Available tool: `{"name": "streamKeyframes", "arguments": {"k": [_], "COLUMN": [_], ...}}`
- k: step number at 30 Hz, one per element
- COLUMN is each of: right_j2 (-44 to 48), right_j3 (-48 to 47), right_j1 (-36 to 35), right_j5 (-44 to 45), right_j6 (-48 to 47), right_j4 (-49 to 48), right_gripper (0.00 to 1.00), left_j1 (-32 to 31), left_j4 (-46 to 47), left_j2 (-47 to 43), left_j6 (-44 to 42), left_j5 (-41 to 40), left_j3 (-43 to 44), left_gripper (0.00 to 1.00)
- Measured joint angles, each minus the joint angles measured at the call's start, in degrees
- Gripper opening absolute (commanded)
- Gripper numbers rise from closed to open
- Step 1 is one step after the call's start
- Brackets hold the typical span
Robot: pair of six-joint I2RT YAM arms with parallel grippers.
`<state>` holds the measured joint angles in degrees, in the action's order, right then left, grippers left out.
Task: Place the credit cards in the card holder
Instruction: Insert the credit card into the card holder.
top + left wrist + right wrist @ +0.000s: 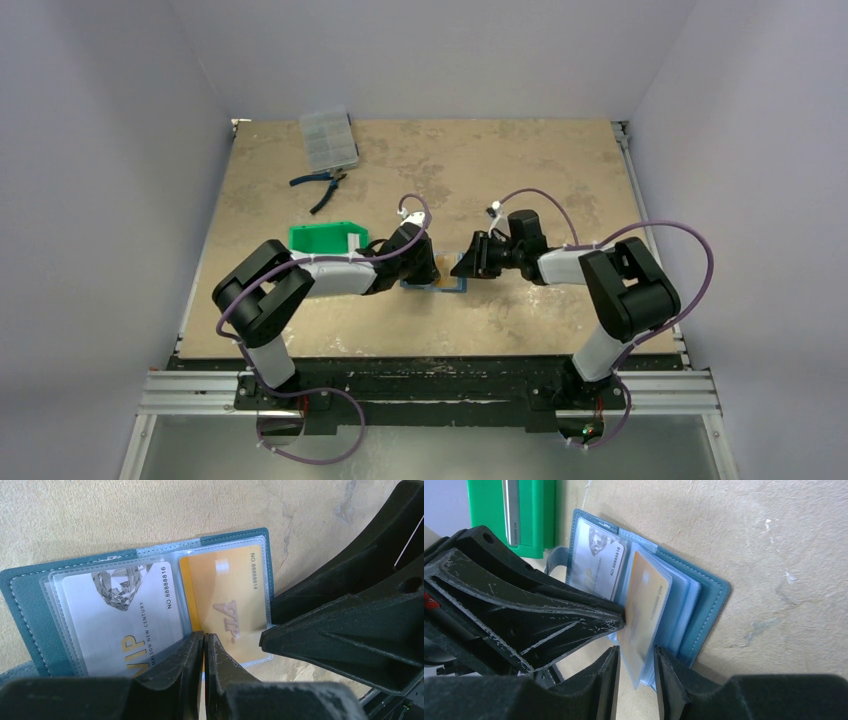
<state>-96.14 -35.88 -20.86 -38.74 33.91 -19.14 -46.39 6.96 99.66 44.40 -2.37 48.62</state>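
Observation:
The teal-blue card holder [25, 610] lies open on the table, between both arms in the top view [436, 284]. A silver credit card [120, 610] sits in its left clear pocket and a gold one [227, 600] in the right pocket. My left gripper [204, 636] is shut, its tips resting at the fold between the two pockets. My right gripper [637, 652] is open and straddles the raised sleeve with the gold card [644, 605], its fingers either side of the sleeve's edge. Another grey card [513, 510] lies in the green tray [536, 515].
The green tray [325, 238] stands just left of the left arm's wrist. Blue-handled pliers [322, 185] and a clear compartment box [328, 138] lie at the back left. Both grippers crowd close together over the card holder.

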Motion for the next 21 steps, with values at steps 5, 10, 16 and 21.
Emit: {"name": "streamKeyframes", "arguments": {"k": [5, 10, 16, 21], "right_j2": [0.44, 2.16, 2.47, 2.47], "right_j3": [0.00, -0.52, -1.92, -3.63], "right_j1": [-1.38, -3.34, -4.57, -5.79], "right_j5": [0.46, 2.25, 3.78, 3.80], "right_j6": [0.13, -0.55, -1.11, -1.86], "right_j4": [0.13, 2.69, 5.05, 5.84], "right_gripper": [0.38, 0.38, 0.41, 0.43], "left_j1": [0.13, 0.15, 0.22, 0.55], "left_j4": [0.52, 0.74, 0.33, -4.74], "left_j2": [0.00, 0.00, -0.46, -4.59], "left_j6": [0.00, 0.00, -0.09, -0.68], "left_j5": [0.11, 0.24, 0.37, 0.42], "left_j3": [-0.24, -0.33, -0.33, -0.33], "left_gripper": [0.09, 0.08, 0.23, 0.35]}}
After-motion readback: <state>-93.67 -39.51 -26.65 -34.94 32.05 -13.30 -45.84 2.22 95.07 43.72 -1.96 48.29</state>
